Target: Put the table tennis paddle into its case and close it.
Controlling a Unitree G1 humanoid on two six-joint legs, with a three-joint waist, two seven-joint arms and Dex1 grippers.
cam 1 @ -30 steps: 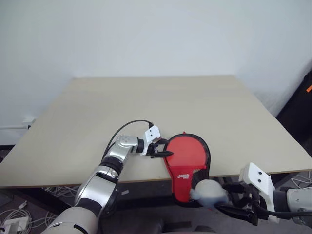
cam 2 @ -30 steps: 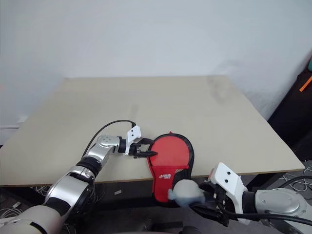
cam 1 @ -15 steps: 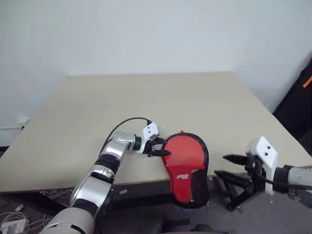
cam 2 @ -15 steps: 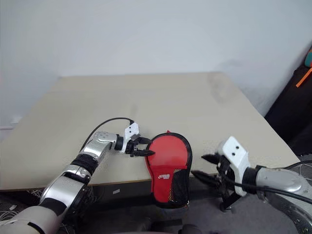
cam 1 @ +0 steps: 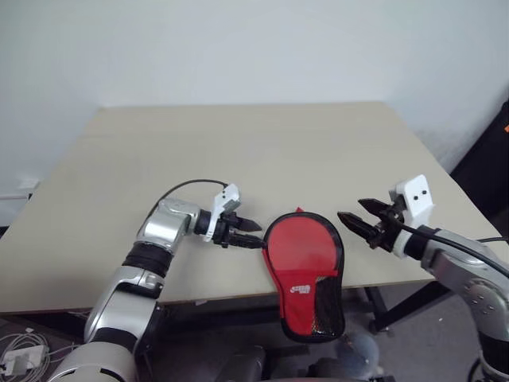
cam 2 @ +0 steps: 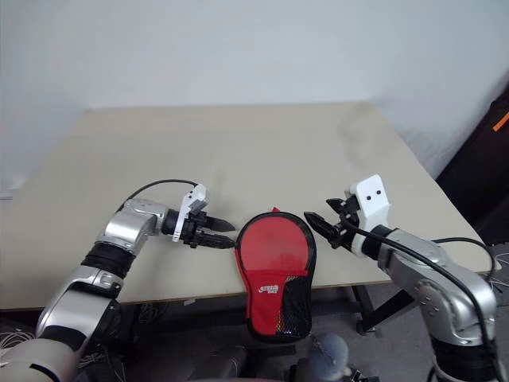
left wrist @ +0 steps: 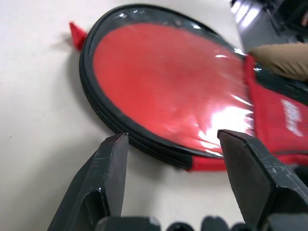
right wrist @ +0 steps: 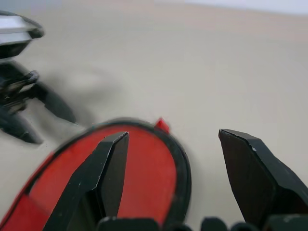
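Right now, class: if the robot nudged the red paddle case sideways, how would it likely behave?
The case lies flat, so it would probably slide, not roll. Its narrow mesh end overhangs the table edge, so a push toward the edge might tip it off. The glossy red face looks smooth, possibly slippery for the open fingers.

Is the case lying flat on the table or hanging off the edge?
Partly hanging: the case has its round end flat on the table; its mesh end overhangs the near edge.

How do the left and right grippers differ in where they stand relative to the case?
The left gripper sits at the case's left edge, low near the table; the right gripper is off the case's right edge, with a wider gap. The left points right, the right points left. Both are open, holding nothing.
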